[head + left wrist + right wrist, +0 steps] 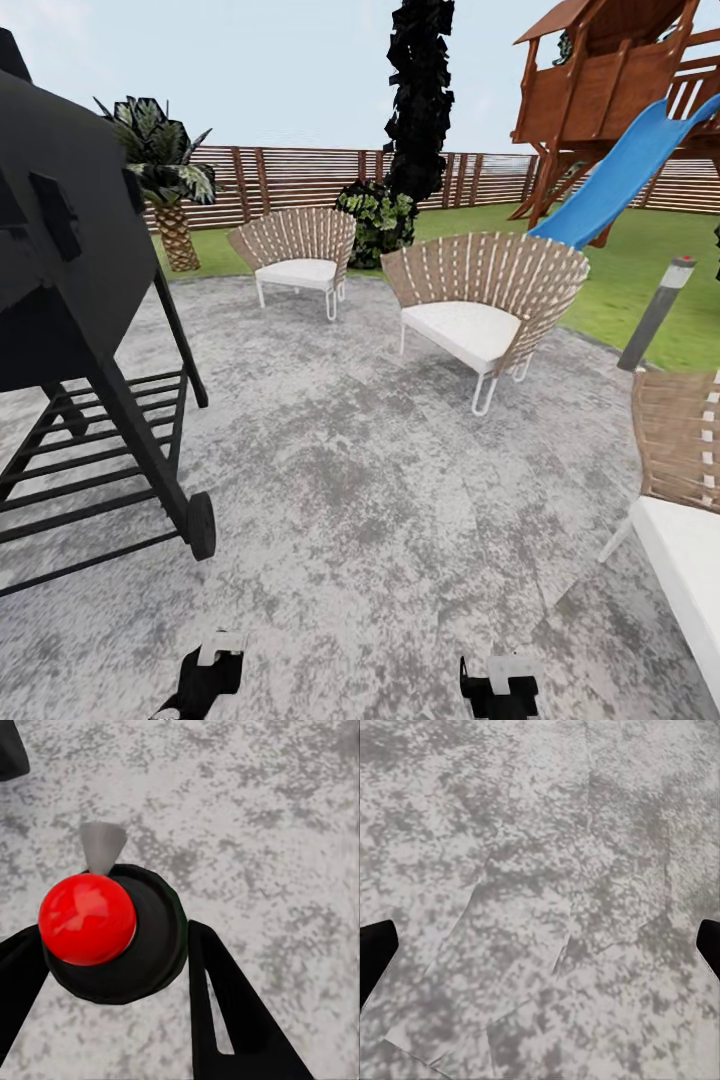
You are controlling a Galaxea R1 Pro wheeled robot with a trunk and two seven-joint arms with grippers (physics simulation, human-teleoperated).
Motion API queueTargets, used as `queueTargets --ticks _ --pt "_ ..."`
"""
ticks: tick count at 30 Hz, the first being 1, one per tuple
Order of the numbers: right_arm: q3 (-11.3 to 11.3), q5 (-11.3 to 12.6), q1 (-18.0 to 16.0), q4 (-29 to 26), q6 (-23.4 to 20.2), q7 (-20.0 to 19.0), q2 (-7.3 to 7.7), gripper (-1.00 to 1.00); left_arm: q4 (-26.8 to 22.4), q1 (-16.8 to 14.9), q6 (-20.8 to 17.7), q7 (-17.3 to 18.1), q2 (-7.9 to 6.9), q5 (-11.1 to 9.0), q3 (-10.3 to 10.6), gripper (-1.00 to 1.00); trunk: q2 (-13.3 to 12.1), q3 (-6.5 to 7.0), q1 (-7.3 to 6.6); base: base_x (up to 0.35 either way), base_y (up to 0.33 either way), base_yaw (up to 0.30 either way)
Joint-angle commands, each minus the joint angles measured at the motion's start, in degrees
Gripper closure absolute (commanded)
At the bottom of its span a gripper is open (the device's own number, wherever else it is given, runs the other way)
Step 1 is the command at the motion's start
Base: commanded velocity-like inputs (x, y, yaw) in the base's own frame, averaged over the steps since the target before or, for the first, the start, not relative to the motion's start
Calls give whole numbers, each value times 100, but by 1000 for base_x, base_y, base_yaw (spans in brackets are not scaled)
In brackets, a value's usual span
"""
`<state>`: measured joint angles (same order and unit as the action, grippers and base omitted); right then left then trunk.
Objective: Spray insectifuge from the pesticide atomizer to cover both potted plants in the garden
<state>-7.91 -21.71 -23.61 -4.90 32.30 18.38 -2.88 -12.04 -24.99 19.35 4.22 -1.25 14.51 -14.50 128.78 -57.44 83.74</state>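
In the left wrist view a dark round body with a red ball top and a grey cone nozzle sits between my fingers; it looks like the pesticide atomizer (pixel 154 945) seen end-on. My left gripper (pixel 112 937) is shut on it, one black finger (pixel 225 1005) against each side. In the head view the left gripper (pixel 205 672) hangs low over the grey stone patio (pixel 380 520) of the garden. My right gripper (pixel 500 686) is beside it, and its open fingers sit at the edges of the right wrist view (pixel 540 945) with bare stone between them. The two potted plants are out of view.
A black barbecue grill (pixel 90 330) on wheels stands close on the left. Two woven chairs (pixel 300 255) (pixel 480 310) stand ahead and a third (pixel 680 480) at the right. A grey bollard lamp (pixel 655 315), a palm (pixel 170 190), a shrub (pixel 378 222), a slide (pixel 620 170) and a slatted fence (pixel 290 175) lie beyond.
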Motion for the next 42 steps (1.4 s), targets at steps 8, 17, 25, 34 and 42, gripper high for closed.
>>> queueTargets --ticks 8,17,25,34,42 --pt "-47 -57 -4 2 13 32 3 -100 -9 35 8 35 13 95 -71 100 2 -5 3 337 -93 0" --pt "-46 -43 -4 -2 22 52 24 -100 4 38 9 -24 1 79 -98 100 2 -5 3 337 -37 0" --pt "-44 -44 -4 7 22 46 24 -100 43 41 16 -26 2 74 -97 100 2 -5 3 339 0 0" --pt "-44 -49 -4 7 22 50 24 -100 44 46 25 -26 2 78 -89 100 2 -5 3 340 0 0" --pt "-44 -52 -4 7 22 46 23 -100 51 47 25 -26 2 78 -71 100 2 -5 3 340 0 0"
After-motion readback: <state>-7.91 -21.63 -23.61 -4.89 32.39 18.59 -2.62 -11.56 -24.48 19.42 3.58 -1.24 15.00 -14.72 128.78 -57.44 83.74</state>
